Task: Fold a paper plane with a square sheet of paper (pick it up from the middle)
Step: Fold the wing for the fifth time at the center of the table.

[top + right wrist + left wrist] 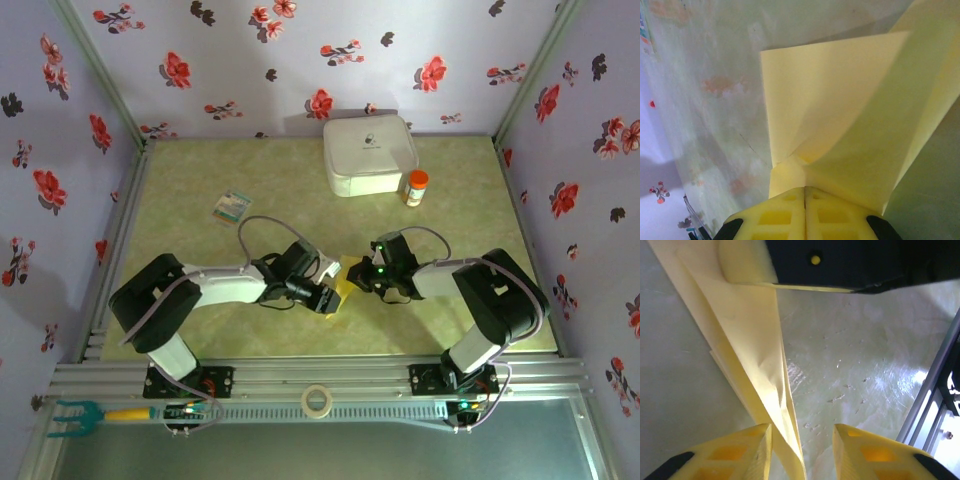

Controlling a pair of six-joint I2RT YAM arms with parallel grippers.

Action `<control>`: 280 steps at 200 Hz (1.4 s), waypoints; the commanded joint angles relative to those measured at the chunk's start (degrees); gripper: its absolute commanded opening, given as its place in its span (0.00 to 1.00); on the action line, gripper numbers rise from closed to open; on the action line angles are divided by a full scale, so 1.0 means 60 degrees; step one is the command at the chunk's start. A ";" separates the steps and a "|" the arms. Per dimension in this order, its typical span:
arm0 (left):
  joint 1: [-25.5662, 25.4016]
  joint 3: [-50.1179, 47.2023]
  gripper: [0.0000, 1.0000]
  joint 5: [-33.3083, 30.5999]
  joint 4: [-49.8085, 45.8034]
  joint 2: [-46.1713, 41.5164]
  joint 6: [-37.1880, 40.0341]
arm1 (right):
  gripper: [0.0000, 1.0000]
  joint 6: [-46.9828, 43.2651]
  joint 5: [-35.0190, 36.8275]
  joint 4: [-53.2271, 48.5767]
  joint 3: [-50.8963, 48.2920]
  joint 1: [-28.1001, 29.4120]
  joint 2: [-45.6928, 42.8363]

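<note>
The square sheet of paper [344, 276] is yellow and folded into a narrow, creased, pointed shape, and it hangs between my two grippers at the table's middle. In the left wrist view the paper [747, 340] runs down as a long wedge. Its lower edge lies against the inner face of the left finger of my left gripper [802, 432], whose jaws stand apart with bare table showing between them. In the top view my left gripper [328, 295] sits just left of the paper. My right gripper [805, 189] is shut on a folded corner of the paper [840, 100], and it meets the paper from the right [360, 277].
A white rounded box [368, 153] stands at the back, with an orange-capped bottle [416, 187] beside it. A small teal-and-white card [232, 206] lies at the left. On the near rail sit a tape roll [317, 400] and a teal-headed tool [85, 415].
</note>
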 commanded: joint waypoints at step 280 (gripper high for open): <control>0.0536 -0.0536 0.00 0.2478 0.0564 0.1295 -0.0741 | 0.08 0.0089 0.0822 -0.0402 -0.0357 -0.0041 0.0350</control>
